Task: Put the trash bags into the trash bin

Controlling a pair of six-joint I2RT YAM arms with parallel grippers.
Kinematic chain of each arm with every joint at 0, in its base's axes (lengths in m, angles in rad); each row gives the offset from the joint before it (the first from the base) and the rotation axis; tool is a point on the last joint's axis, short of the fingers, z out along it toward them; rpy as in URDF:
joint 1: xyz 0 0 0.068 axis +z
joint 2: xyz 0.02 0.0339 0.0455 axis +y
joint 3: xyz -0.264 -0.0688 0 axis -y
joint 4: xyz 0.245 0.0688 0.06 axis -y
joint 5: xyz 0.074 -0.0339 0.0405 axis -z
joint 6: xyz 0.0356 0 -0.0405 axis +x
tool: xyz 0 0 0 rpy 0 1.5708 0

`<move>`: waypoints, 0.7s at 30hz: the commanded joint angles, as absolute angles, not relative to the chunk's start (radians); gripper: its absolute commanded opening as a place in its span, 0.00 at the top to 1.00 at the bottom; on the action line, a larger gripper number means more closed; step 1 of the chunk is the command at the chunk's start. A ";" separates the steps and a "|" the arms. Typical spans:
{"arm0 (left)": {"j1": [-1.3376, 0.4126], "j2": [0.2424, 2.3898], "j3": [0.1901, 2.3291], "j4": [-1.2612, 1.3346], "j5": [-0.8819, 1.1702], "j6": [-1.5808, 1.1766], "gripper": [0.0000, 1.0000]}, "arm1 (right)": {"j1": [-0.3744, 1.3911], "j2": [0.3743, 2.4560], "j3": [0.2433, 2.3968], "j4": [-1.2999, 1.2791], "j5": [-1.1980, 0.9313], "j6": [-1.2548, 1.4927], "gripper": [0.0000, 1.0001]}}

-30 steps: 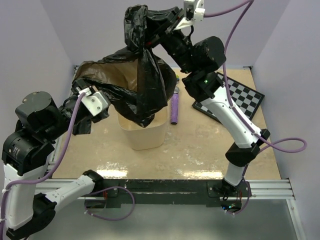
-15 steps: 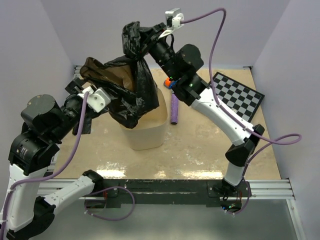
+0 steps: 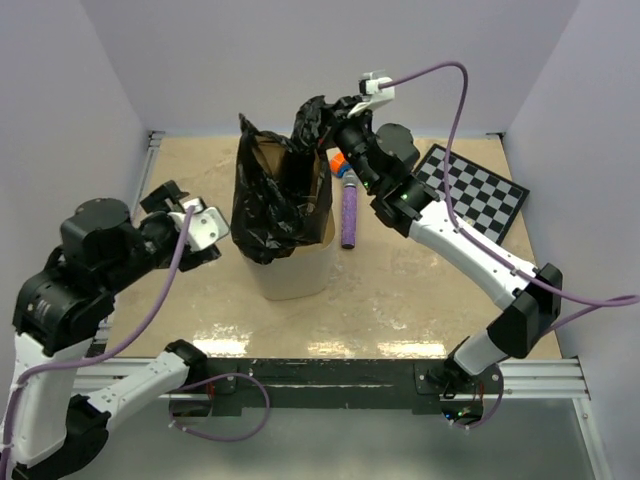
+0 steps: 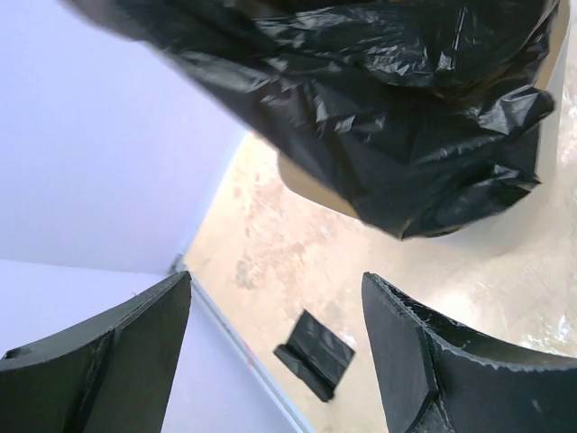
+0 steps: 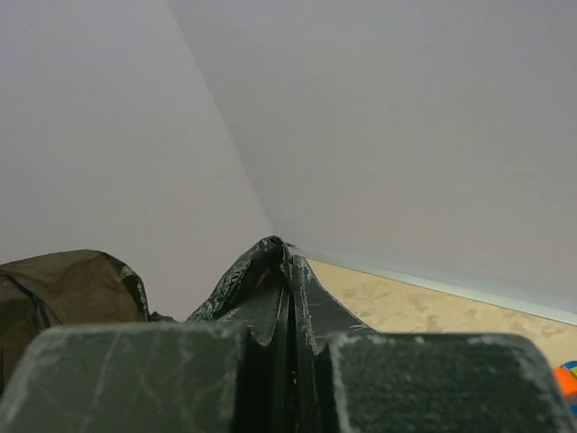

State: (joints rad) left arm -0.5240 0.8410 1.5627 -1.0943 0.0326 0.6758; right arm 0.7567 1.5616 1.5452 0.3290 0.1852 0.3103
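**Claws at the trash bin (image 3: 297,272): right claw (image 5: 287,359) clamped on the trash bag (image 3: 268,200), left claw (image 4: 275,302) spread wide**

My right claw is pinched tight on a bunched fold of the trash bag. In its wrist view the dark film rises in a ridge from between the two pads (image 5: 135,379). From above, that grip sits over the back right corner of the trash bin, with the bag's top gathered into a knot there.

My left claw stands to the left of the trash bin with its jaws wide apart and nothing between them. The bag hangs just beyond its fingertips without touching them.

The bag stands upright over the bin's mouth, its own brownish, see-through mouth gaping at the top. Its lower folds spill over the bin's left and near rim and down the outer wall. I cannot tell how much film lies inside.

A small folded black packet (image 4: 315,354) lies on the table (image 3: 400,295) left of the bin. A purple cylinder (image 3: 348,215) lies just right of the bin. An orange and blue object (image 3: 338,162) sits behind the bin's right side, and a chequered board (image 3: 472,190) lies further right.
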 commanded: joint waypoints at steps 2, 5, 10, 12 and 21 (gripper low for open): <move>-0.520 0.865 1.732 -1.111 0.045 0.698 0.20 | 0.750 1.503 1.512 0.364 0.279 0.298 1.00; -0.522 0.929 1.775 -1.057 0.075 0.655 0.24 | 0.736 1.490 1.546 0.350 0.310 0.281 1.00; -0.520 1.040 1.796 -0.965 0.295 0.428 0.41 | 0.675 1.456 1.609 0.240 0.361 0.337 1.00; -0.520 1.060 1.743 -0.924 0.417 0.355 0.41 | 0.664 1.430 1.585 0.224 0.345 0.344 1.00; -0.466 1.163 1.670 -0.693 0.509 0.017 0.79 | 0.658 1.376 1.503 0.239 0.290 0.353 1.00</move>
State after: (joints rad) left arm -0.4854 1.1553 1.6077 -0.8337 0.3538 0.1963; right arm 0.6544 1.3991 1.5269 0.2188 0.3035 0.3325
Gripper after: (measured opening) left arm 0.340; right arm 0.007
